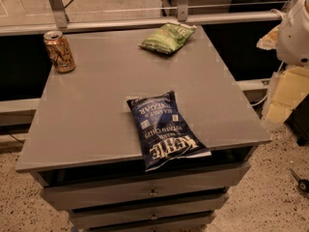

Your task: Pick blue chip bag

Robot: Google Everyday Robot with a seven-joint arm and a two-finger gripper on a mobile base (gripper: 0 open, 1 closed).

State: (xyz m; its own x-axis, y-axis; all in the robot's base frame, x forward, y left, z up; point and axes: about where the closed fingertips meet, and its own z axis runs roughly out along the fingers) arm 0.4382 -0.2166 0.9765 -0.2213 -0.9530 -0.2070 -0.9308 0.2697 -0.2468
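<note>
The blue chip bag [164, 128] lies flat on the grey cabinet top [96, 100] near its front edge. It is dark navy with white "Kettle" lettering that reads upside down from here, and its near end hangs slightly over the edge. My open right gripper is in view. It shows with a white rounded part of my body [295, 30] at the right edge, well apart from the bag.
A light-green chip bag [167, 37] lies at the back of the top. An orange-brown can [59, 51] stands at the back left. A metal rail [145, 22] runs behind the cabinet. Drawers [145, 192] sit below the top. Speckled floor lies to the right.
</note>
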